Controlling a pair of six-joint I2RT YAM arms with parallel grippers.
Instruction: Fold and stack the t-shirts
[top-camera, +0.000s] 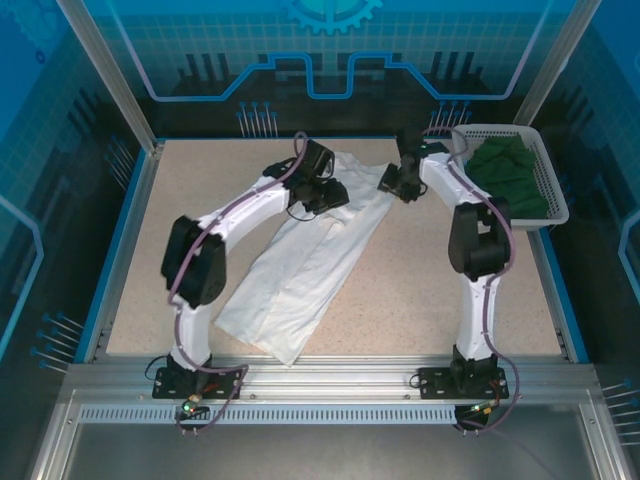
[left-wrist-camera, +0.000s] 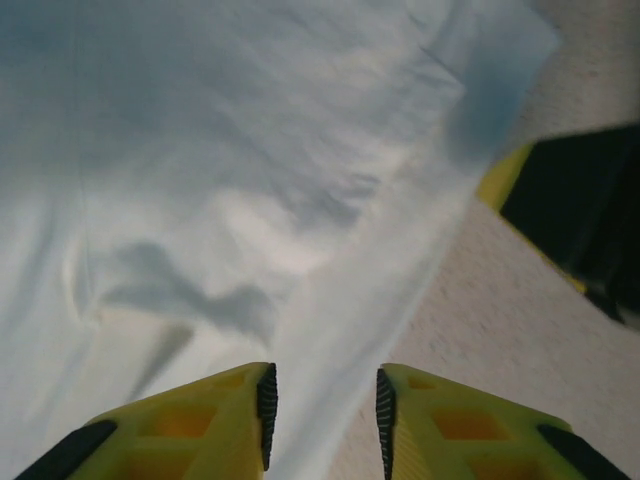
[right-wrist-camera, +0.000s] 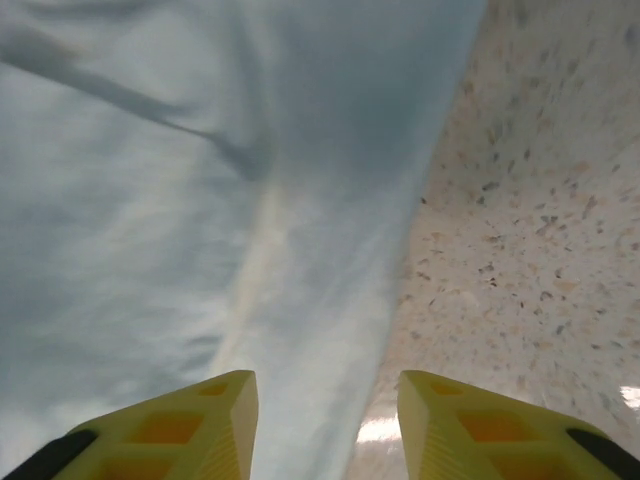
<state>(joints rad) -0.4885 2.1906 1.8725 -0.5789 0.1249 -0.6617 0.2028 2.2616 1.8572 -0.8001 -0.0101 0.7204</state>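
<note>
Top external view: the white tee (top-camera: 300, 270) lies on the surface (top-camera: 450, 290) as a long rumpled band, running from far centre down toward the near left edge; the green tee (top-camera: 510, 175) sits bunched in the basket (top-camera: 556, 215) at the far right corner, well apart from it. The white cloth looks thin, light and limp; it will sag, drag and wrinkle if lifted at one point, so I judge a pinch at two spread points along one edge or at the corners of the far end to be the best hold, with both arms moving together. The left tool (top-camera: 325, 195) hangs over the far end of the band, and the right tool (top-camera: 395, 182) is just beside that end's right edge. From the left wrist, the left tool (left-wrist-camera: 322, 385) is part open with a narrow gap, the cloth's edge running under the gap, nothing clamped; from the right wrist, the right tool (right-wrist-camera: 328, 385) stands wider, straddling the same edge over cloth and bare surface, holding nothing.
</note>
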